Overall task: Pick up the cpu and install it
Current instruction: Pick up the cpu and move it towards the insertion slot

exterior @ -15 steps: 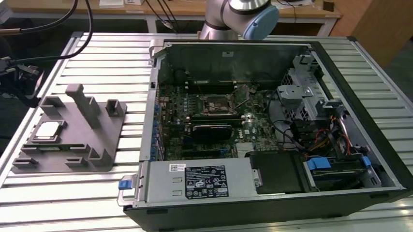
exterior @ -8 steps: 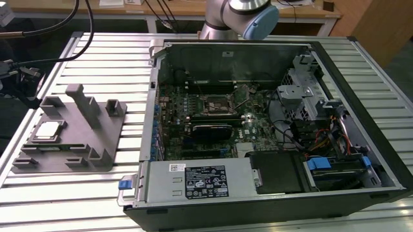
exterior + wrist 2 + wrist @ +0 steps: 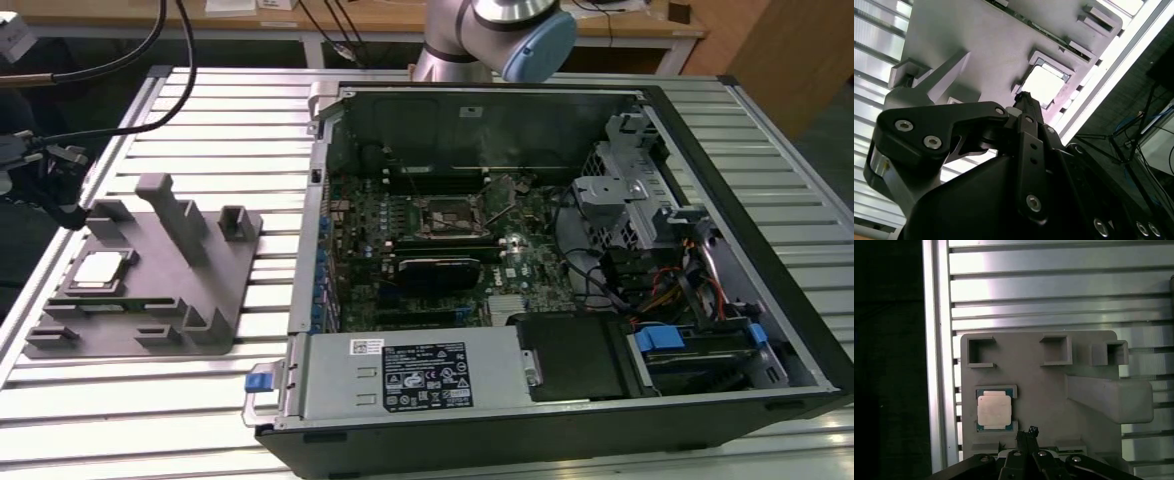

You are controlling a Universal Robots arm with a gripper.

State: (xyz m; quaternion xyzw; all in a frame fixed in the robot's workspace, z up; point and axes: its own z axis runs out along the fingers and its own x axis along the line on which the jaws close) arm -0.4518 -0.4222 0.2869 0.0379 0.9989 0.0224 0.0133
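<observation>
Nothing done yet: the cpu (image 3: 994,411) lies in its fixture (image 3: 1054,400) by the worktop's (image 3: 1029,290) edge; the end effector (image 3: 1030,432) hovers near, pressed together

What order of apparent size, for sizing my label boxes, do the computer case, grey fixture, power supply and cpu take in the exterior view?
1. computer case, by far the largest.
2. grey fixture.
3. power supply, somewhat smaller than the fixture.
4. cpu, the smallest, sitting on the fixture.
</observation>
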